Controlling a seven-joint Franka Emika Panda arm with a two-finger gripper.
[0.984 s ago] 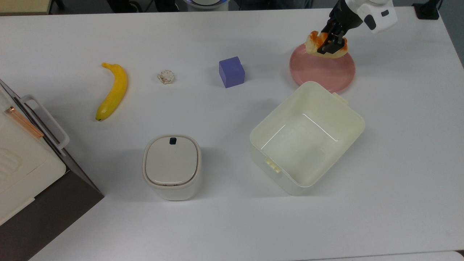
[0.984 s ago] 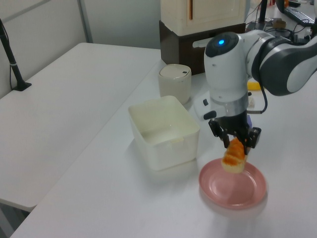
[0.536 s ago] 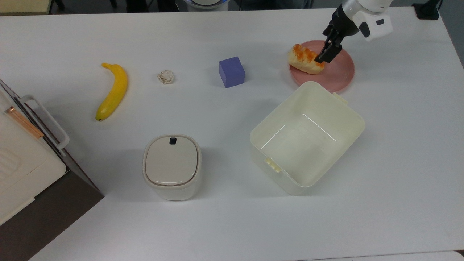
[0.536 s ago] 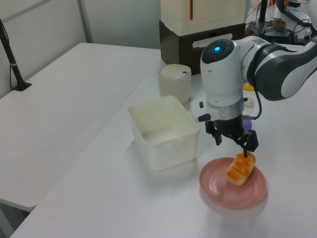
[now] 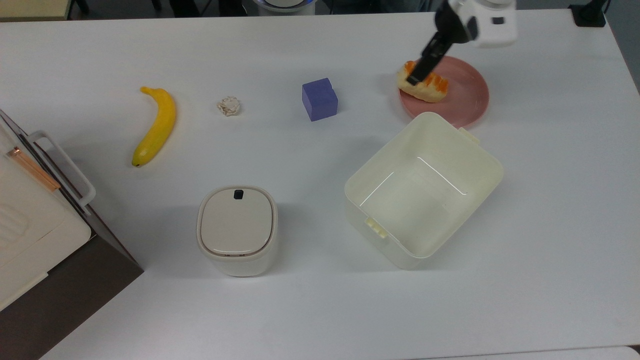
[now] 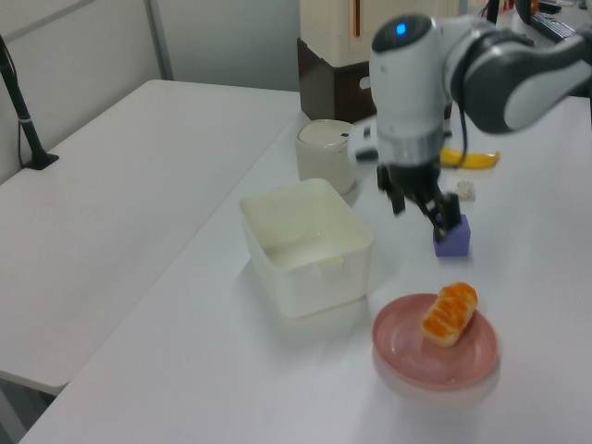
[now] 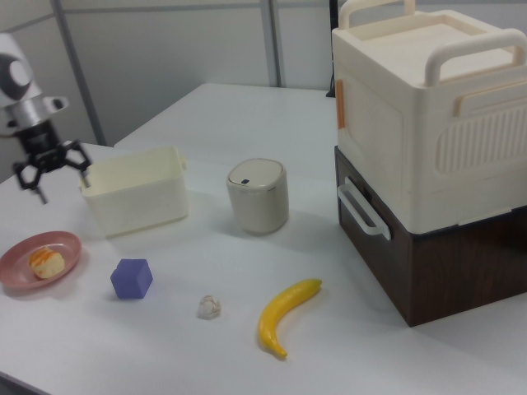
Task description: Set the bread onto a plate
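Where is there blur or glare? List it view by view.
Top view: the gripper smears into a dark streak; thin glints line the floor of the tub. Left view: the arm is blurred, the bread crisp. Right view: even light, soft shadows.

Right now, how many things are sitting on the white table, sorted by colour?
Pink: 1, the plate
Orange-topped: 1, the bread
Yellow: 1, banana
Purple: 1, cube
Cream or beige: 3, tub, lidded bin, wrinkly ball
Total: 7

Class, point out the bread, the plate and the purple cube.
bread [image 6: 450, 314], left view, its orange top.
plate [image 6: 404, 350], left view, bare pink floor.
purple cube [image 5: 319, 99], top view, its top face.
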